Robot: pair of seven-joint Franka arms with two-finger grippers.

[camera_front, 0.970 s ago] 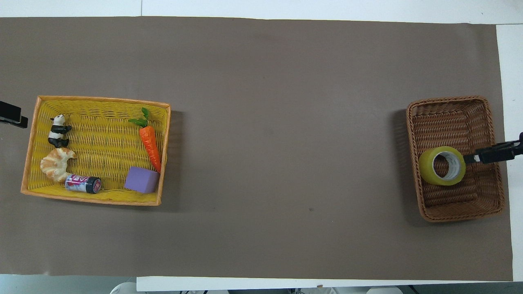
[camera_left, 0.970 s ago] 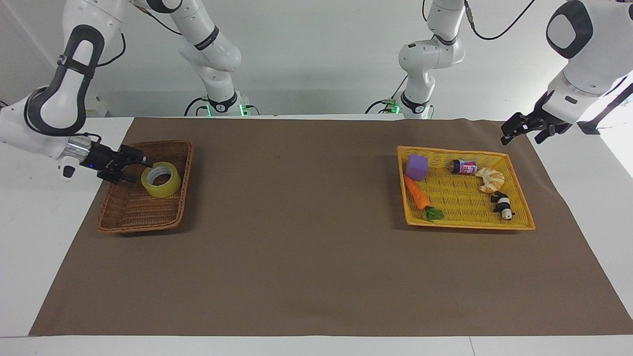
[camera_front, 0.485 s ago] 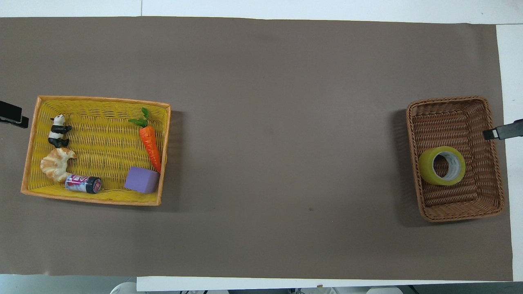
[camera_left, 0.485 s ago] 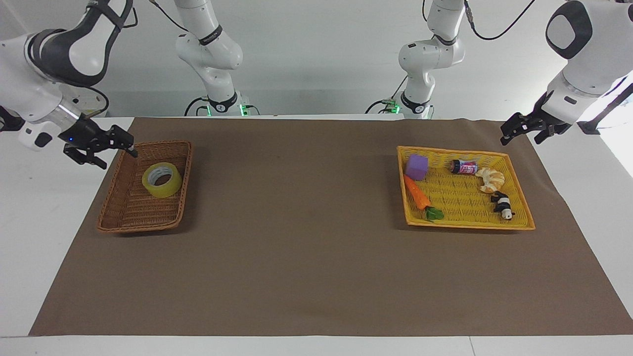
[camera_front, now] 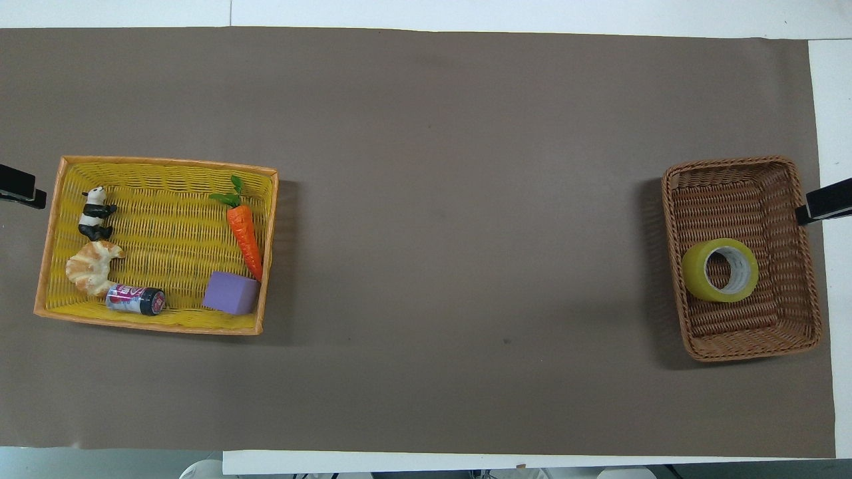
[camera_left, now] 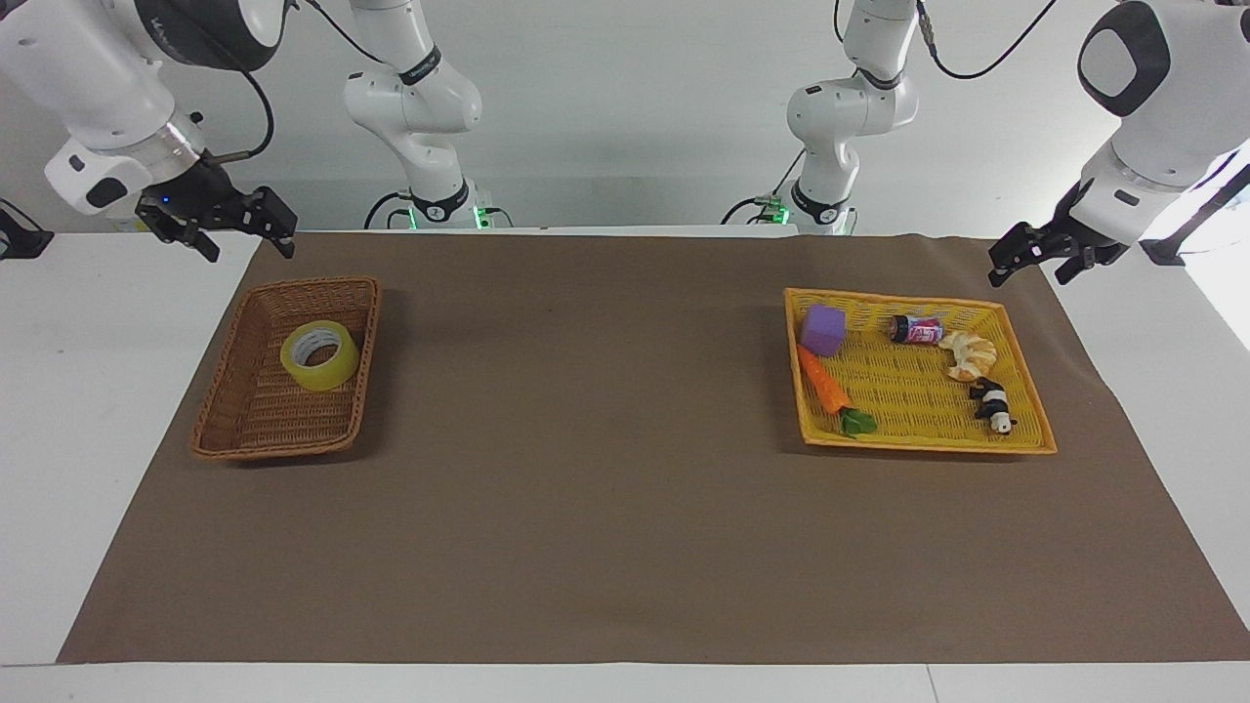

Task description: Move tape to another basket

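Across the table in the facing view, the basket (camera_left: 283, 376) of brown wicker sat toward the right arm's end of the brown mat (camera_left: 625, 508) and held only the tape (camera_left: 319, 355), which lay flat in the half nearer to the robots. The right gripper (camera_left: 249, 230) hung in the air over the mat's side edge, its fingers apart and empty, well clear of the tape, which lay below it and nearer to the robots. The yellow tray (camera_left: 1020, 391) at the left arm's end held a purple block (camera_left: 823, 329), a carrot (camera_left: 826, 389), a small can (camera_left: 915, 330), a croissant (camera_left: 969, 353) and a panda figure (camera_left: 993, 404). The left gripper (camera_left: 1030, 262) waited in the air over the mat's edge beside that tray, its fingers spread and empty.

From overhead, the tape (camera_front: 720, 270) showed as a wide translucent yellow roll with a pale inner ring, lying flat, hole up, on the basket (camera_front: 792, 313) floor. Only a dark tip of the right gripper (camera_front: 823, 203) showed at the frame's edge, just outside the basket's rim and apart from the roll. The yellow tray (camera_front: 156, 163) showed the same five things, and a tip of the left gripper (camera_front: 20, 187) sat just outside its end.
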